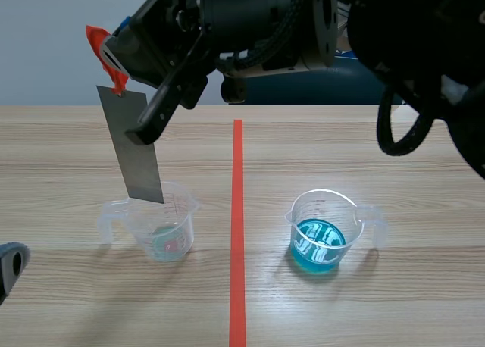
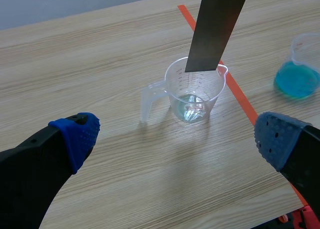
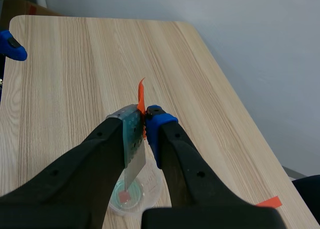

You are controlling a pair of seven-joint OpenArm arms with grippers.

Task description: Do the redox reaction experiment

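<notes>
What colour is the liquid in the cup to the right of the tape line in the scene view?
The liquid is bright blue; the scene view shows it best.

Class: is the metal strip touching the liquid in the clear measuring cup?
Apart. Left wrist view: the metal strip ends near the rim of the measuring cup, the liquid well below it.

No text could be read; the clear plastic measuring cup (image 2: 196, 91) bore faint graduation marks, too small to make out.
</notes>
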